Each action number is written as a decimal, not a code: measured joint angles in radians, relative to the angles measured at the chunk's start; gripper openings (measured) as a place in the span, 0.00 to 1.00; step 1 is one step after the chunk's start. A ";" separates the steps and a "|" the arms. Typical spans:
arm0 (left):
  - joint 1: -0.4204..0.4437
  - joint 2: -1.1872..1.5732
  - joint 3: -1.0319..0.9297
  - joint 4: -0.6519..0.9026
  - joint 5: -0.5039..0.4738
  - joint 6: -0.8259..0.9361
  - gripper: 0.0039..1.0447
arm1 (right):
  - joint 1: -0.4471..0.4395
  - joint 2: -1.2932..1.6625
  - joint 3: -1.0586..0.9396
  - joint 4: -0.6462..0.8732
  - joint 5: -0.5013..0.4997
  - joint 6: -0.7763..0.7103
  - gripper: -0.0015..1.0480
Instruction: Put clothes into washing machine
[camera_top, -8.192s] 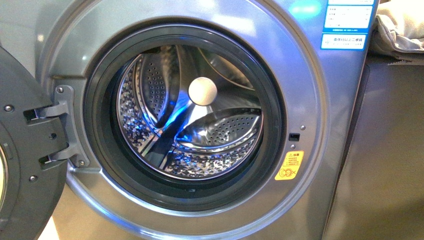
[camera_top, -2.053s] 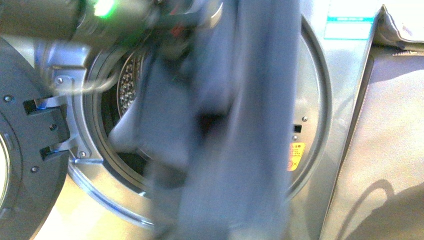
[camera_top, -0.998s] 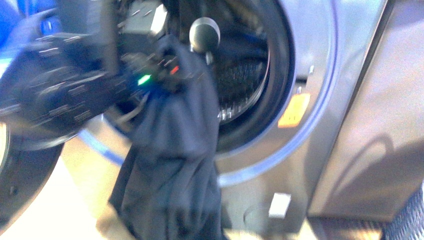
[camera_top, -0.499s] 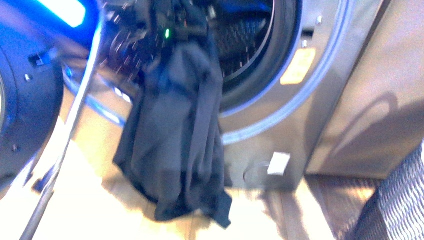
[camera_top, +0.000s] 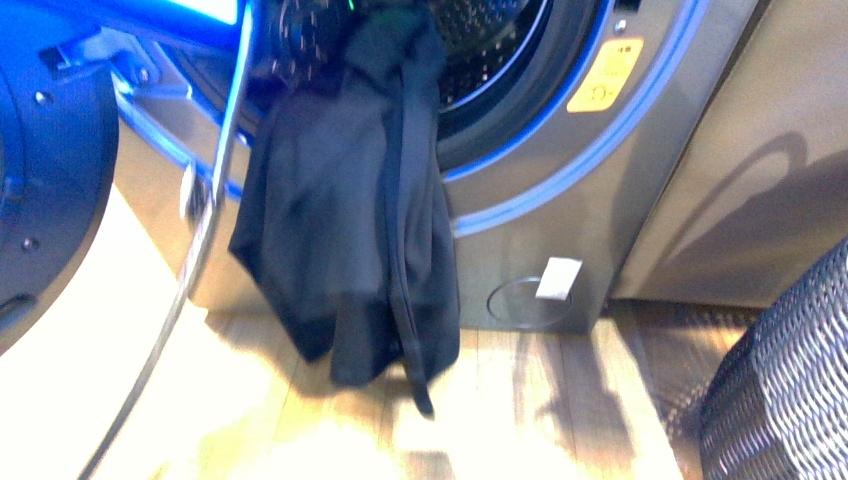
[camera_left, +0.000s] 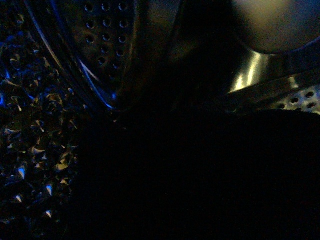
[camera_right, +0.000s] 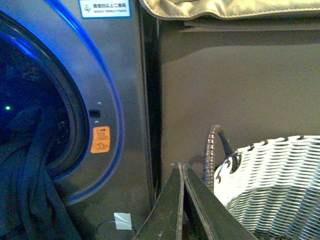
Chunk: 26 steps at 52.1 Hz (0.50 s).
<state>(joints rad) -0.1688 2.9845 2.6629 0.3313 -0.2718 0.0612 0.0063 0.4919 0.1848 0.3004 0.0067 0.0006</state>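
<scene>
Although its top is cut off in the front view, the washing machine (camera_top: 560, 200) fills most of that picture. It is a silver-grey front-loader whose dark-rimmed porthole is edged in blue light, and its door (camera_top: 40, 180) stands open on the left. To the right stands a woven wicker basket (camera_top: 790, 380).

The clothes (camera_top: 340, 200) lie half in, half out. The upper end is bunched over the porthole's lower lip, and the rest hangs down the front panel in soft folds. The fabric is dark navy, nearly black, with one long raised seam running its length and ending in a narrow strap near the wooden floor (camera_top: 520, 400).

The left arm (camera_top: 310, 25) shows blurred above the bunched fabric. Its wrist view shows the perforated drum (camera_left: 100, 35) over black shadow, so whether the left gripper is spread or pinching I cannot tell. The right gripper (camera_right: 181, 167) has its fingers pressed together on nothing, beside the basket. An orange sticker (camera_top: 605, 75) sits right of the porthole.
</scene>
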 joint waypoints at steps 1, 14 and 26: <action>0.003 0.010 0.021 -0.008 -0.004 0.001 0.11 | -0.002 -0.007 -0.008 0.000 0.000 0.000 0.02; 0.017 0.031 0.153 -0.016 -0.016 0.005 0.11 | -0.004 -0.090 -0.075 -0.010 -0.005 0.000 0.02; 0.013 0.030 0.204 0.079 -0.026 0.021 0.11 | -0.004 -0.165 -0.116 -0.043 -0.005 0.000 0.02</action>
<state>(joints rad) -0.1562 3.0146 2.8674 0.4107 -0.2981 0.0826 0.0021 0.3267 0.0689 0.2569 0.0021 0.0006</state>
